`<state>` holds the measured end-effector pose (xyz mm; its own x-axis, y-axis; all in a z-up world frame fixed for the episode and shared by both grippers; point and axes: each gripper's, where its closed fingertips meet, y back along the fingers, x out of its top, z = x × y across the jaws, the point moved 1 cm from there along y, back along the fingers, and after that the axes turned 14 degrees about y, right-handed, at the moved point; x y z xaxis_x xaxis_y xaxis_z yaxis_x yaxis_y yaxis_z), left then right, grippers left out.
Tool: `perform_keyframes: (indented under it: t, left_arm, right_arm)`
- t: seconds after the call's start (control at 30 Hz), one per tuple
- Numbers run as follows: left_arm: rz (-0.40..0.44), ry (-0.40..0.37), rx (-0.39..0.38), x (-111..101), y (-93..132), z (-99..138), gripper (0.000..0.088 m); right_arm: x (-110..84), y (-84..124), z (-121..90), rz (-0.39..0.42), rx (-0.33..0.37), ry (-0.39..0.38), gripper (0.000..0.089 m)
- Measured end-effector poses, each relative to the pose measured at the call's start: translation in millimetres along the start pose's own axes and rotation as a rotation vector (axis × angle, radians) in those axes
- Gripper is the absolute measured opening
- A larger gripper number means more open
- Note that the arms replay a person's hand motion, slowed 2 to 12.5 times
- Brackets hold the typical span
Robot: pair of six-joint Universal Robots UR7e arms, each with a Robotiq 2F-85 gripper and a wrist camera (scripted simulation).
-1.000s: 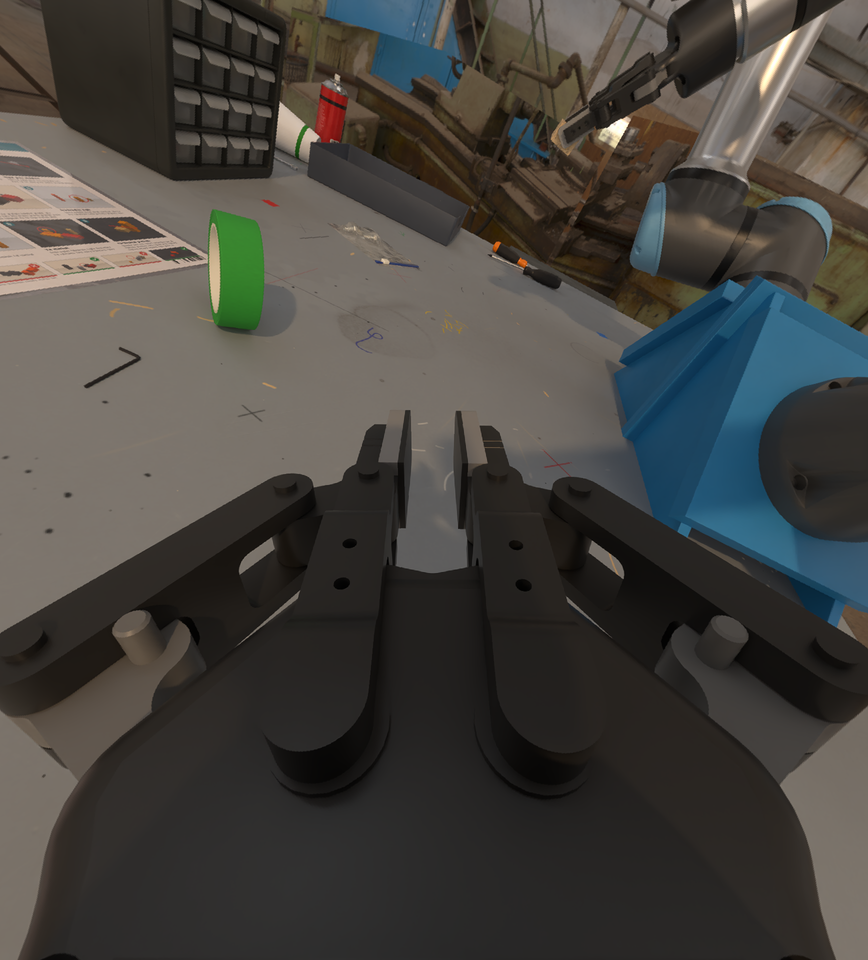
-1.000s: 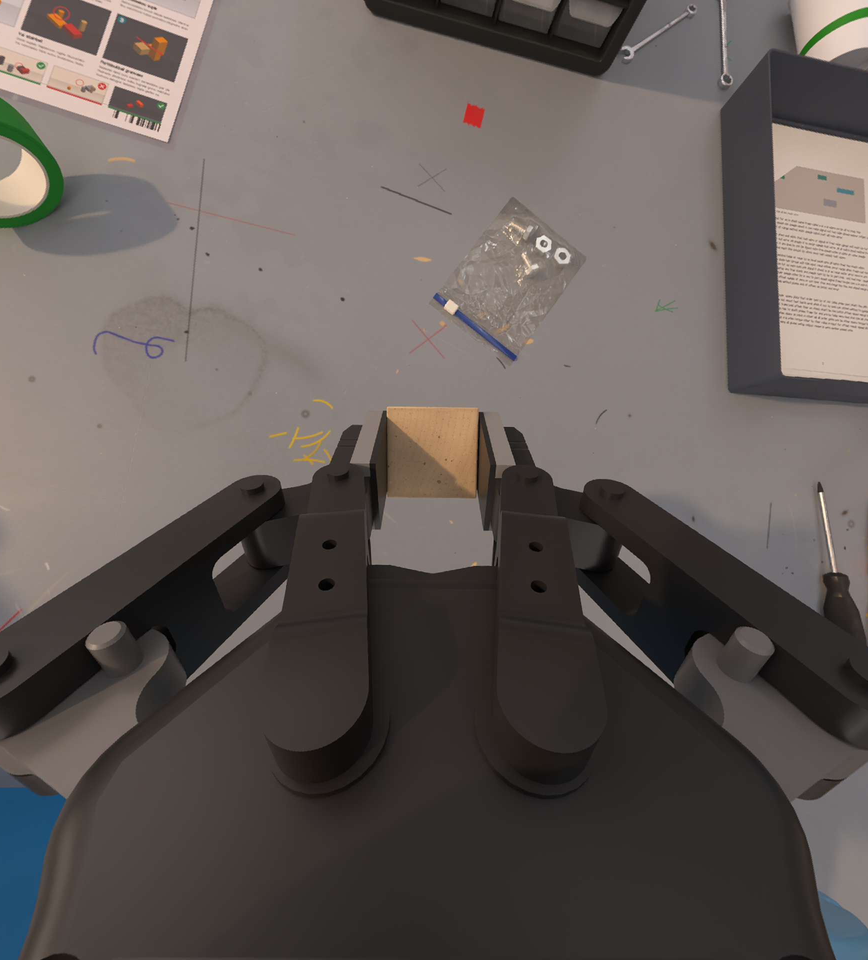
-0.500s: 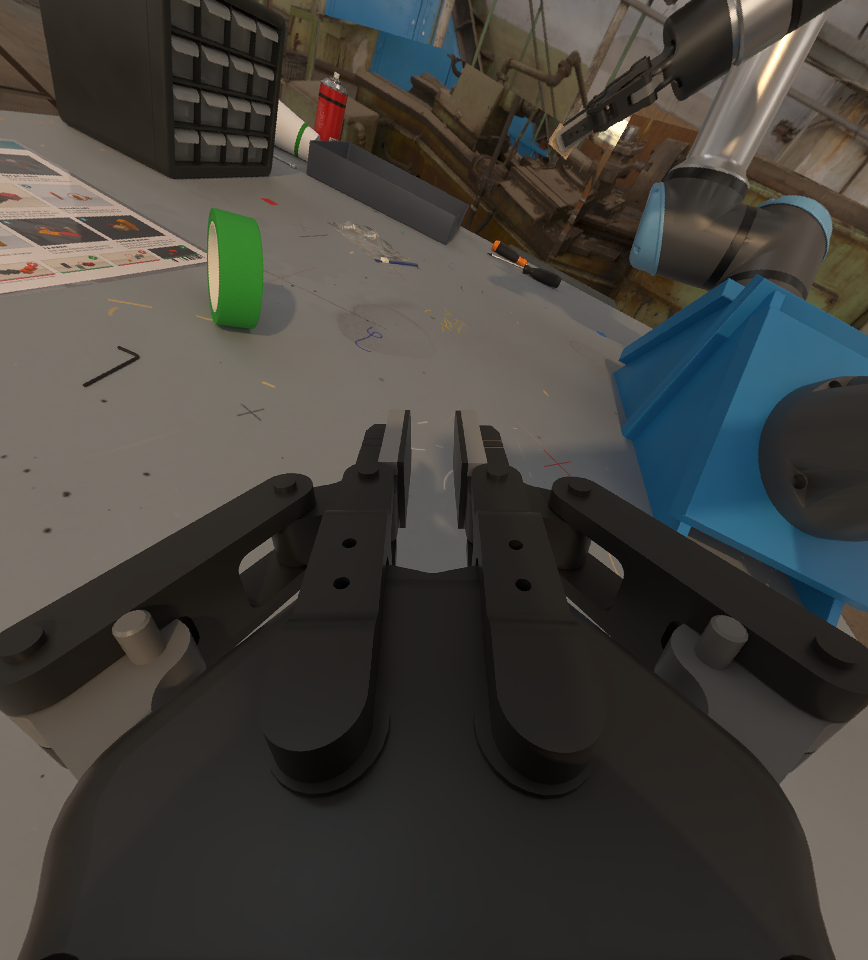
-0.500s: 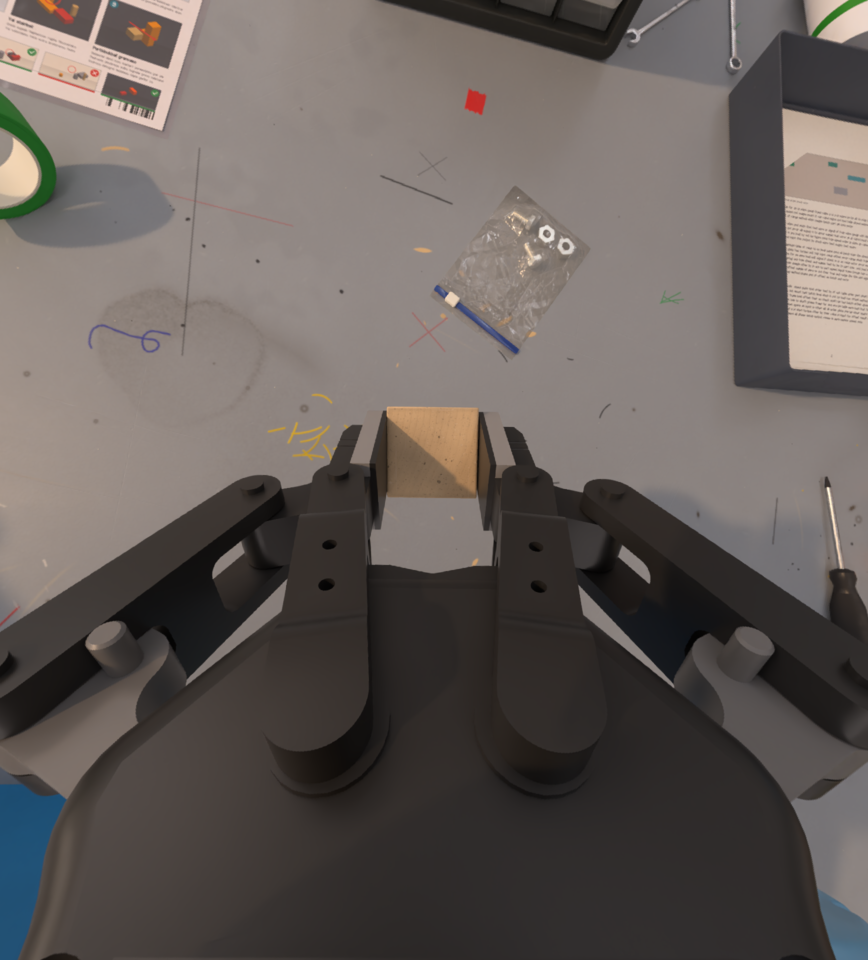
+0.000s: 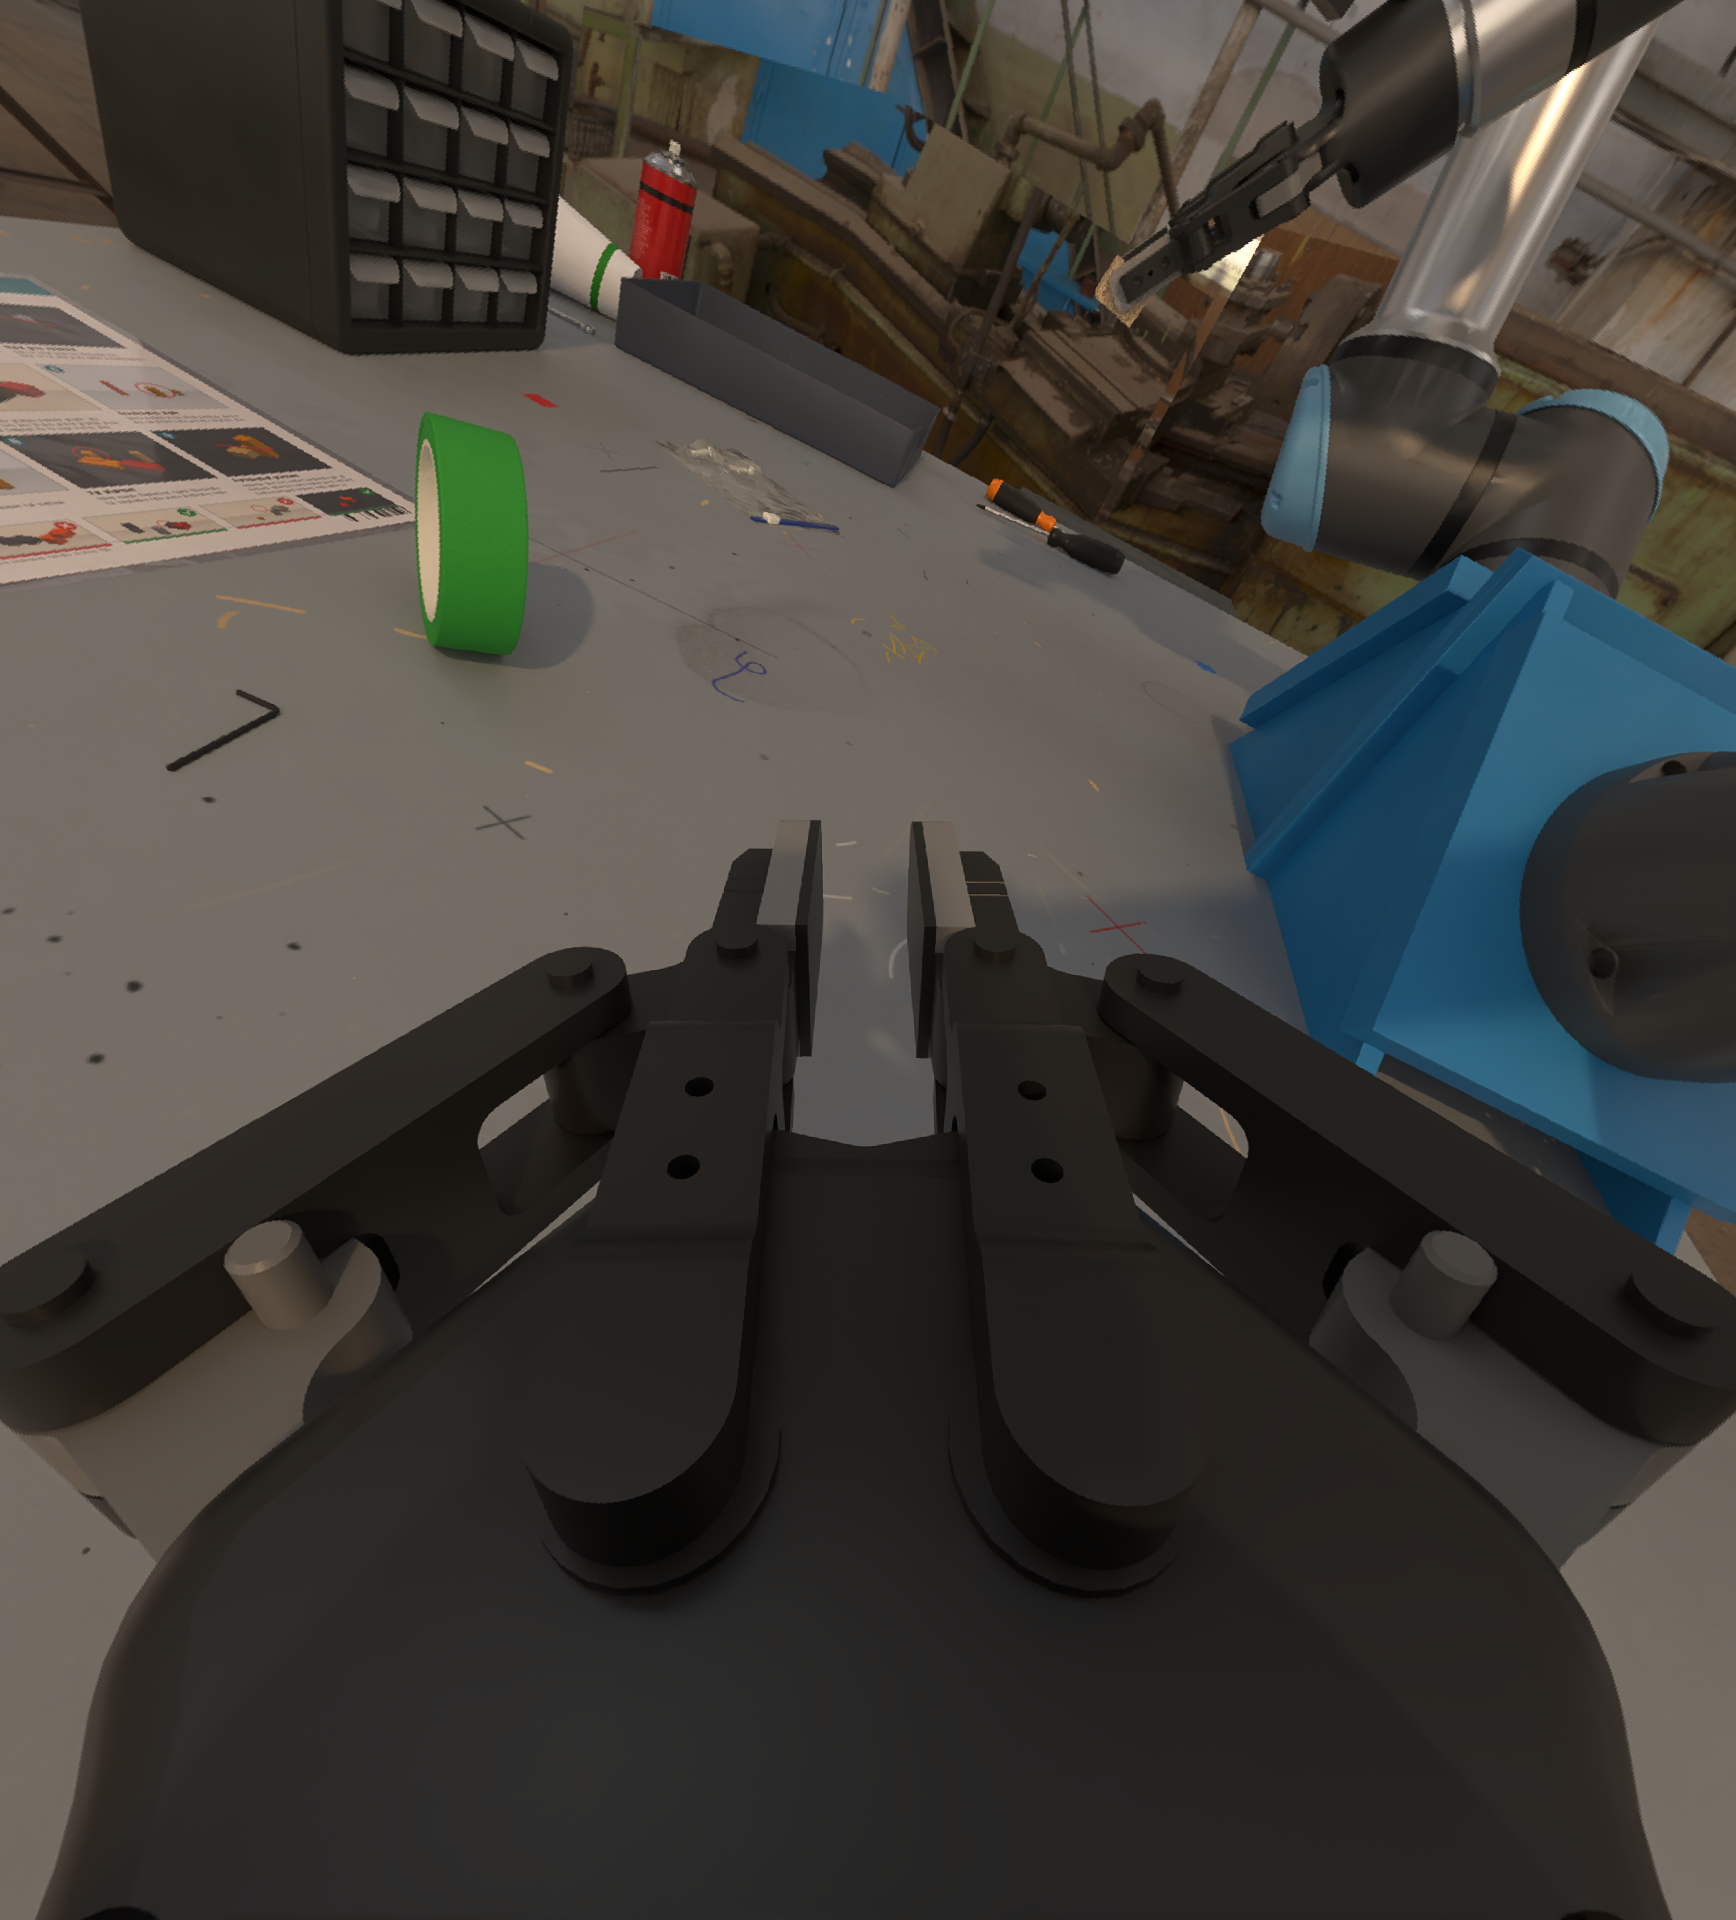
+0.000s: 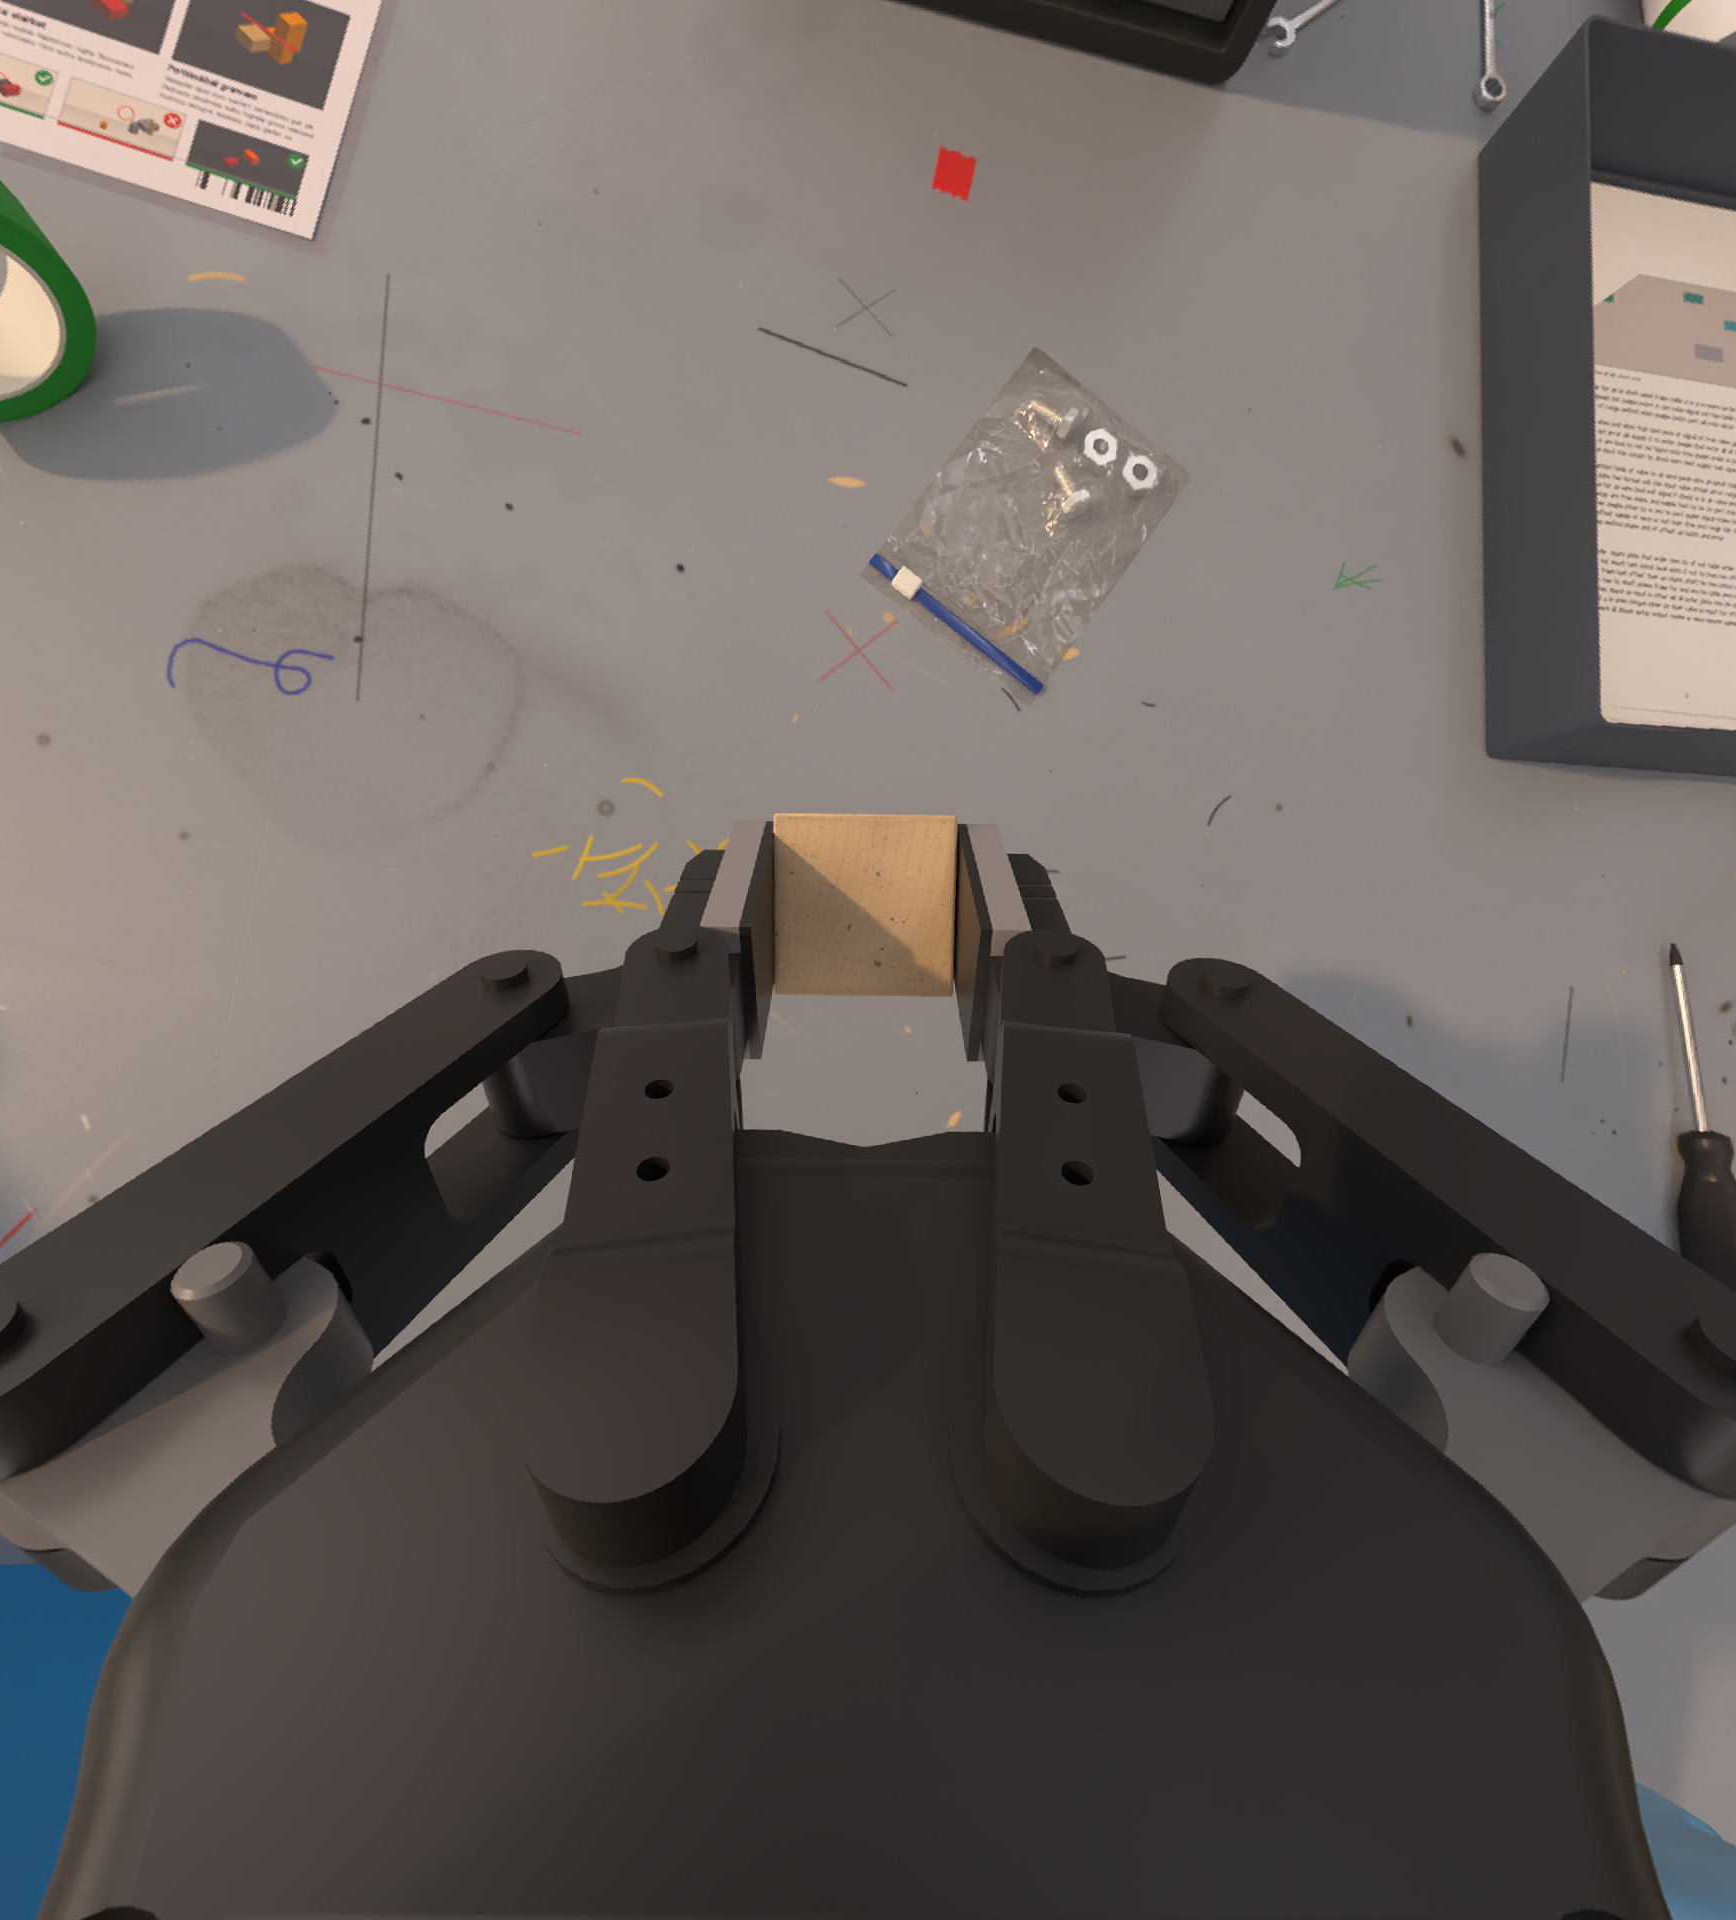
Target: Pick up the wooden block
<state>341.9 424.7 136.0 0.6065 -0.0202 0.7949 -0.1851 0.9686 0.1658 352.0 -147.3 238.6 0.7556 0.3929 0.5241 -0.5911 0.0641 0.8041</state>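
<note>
- Pinched as it is between both fingers of the right hand (image 6: 864,904), the wooden block (image 6: 864,902) hangs well above the bench (image 6: 552,520), with grey surface showing in the gap behind it.
- The pads sit flat on its two opposite side faces, and the block fills the space between them squarely; the face toward the camera looks level, not tilted.
- Seen from the left wrist view, that same right hand (image 5: 1170,260) is high over the far side of the bench, a pale corner of the block just showing at its tip (too small there to judge the grip).
- Directly below the block lie yellow scribbles and a red cross mark; a clear bag of bolts and nuts (image 6: 1030,520) is a little farther out, then a dark tray (image 6: 1529,436) holding a printed sheet, two screwdrivers (image 6: 1716,1143) to the right and a roll of green tape (image 6: 2,312) to the left.
- The left hand (image 5: 864,883) hovers low over bare bench, its fingers close together but with a narrow gap between them, holding nothing.
- I'd judge the pick-up essentially done, so the main risk is a slip: smooth wood held only by side pressure could slide out if the arm jerks or the fingers ease.
- A drop from this height would likely send it bouncing toward the bag or tray.
</note>
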Motion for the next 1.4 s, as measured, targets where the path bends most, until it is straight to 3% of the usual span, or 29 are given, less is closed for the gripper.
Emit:
perform_keyframes:
  t: [1.4]
  left_arm:
    - [-0.009, 0.004, 0.006, -2, -2, -3, 0.0150]
  right_arm:
    - [-12.2, -17, 1, -0.028, 0.028, -0.022, 0.0294]
